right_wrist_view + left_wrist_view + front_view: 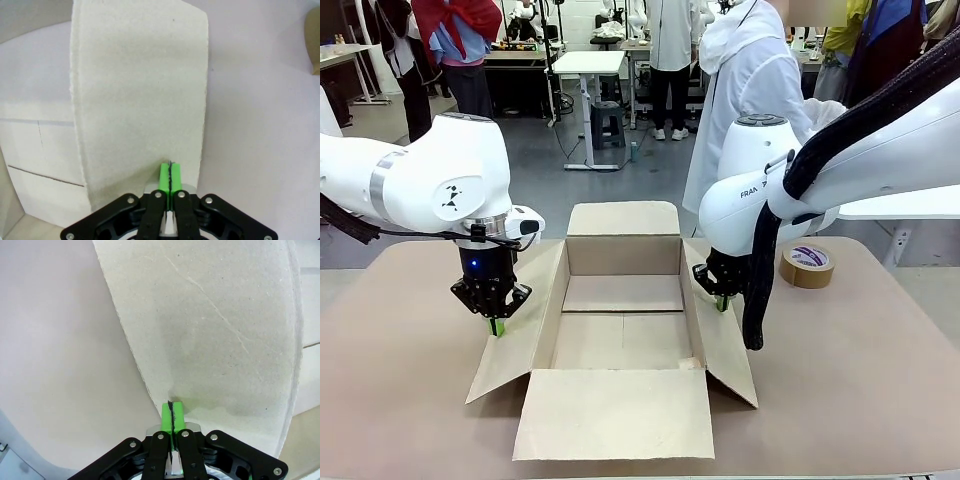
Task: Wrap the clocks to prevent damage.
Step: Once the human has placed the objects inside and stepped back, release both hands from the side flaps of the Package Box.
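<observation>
Beyond the tan bench (880, 380) lies a busy workshop, with a person (750, 90) in white at the far side. An open cardboard box (623, 255) sits mid-bench, its floor bare (nothing packed yet). The left gripper (497, 326), fingers pressed together, tips down onto the left flap (520, 335) near its outer edge. The right gripper (722, 303), likewise closed, touches the right flap (728, 355). A tape roll (807, 266) waits just beyond it. Where the clocks are cannot be told, so packing and sealing look wholly ahead.
</observation>
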`<control>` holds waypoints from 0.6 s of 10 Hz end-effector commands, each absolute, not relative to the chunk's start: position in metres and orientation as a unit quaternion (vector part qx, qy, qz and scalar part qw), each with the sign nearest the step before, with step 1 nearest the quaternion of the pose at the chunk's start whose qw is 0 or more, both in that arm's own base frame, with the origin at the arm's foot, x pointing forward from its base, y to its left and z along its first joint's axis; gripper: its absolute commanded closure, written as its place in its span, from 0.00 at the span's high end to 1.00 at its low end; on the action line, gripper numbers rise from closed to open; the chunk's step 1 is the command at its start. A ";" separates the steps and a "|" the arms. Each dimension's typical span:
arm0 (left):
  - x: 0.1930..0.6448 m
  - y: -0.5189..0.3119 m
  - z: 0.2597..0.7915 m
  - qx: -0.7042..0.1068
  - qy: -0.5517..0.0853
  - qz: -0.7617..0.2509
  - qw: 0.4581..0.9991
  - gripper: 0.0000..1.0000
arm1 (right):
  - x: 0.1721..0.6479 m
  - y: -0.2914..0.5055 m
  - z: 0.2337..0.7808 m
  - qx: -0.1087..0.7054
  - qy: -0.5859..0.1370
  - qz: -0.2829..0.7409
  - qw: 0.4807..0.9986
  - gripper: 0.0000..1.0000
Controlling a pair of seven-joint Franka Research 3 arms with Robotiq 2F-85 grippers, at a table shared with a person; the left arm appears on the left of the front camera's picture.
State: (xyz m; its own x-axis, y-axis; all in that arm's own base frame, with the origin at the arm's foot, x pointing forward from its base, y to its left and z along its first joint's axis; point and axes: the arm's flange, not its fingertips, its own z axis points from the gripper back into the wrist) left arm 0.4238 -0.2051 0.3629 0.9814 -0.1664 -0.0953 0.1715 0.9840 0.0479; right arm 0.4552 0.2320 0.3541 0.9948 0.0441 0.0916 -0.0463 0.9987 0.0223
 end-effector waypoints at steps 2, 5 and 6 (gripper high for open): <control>0.423 -0.204 0.363 0.031 0.043 -0.087 0.995 0.01 | 0.453 0.233 0.353 0.012 -0.046 0.022 0.999 0.01; 0.423 -0.204 0.363 0.031 0.043 -0.087 0.995 0.01 | 0.453 0.233 0.353 0.012 -0.046 0.022 0.999 0.01; 0.423 -0.204 0.363 0.031 0.043 -0.087 0.995 0.01 | 0.453 0.233 0.353 0.012 -0.046 0.022 0.999 0.01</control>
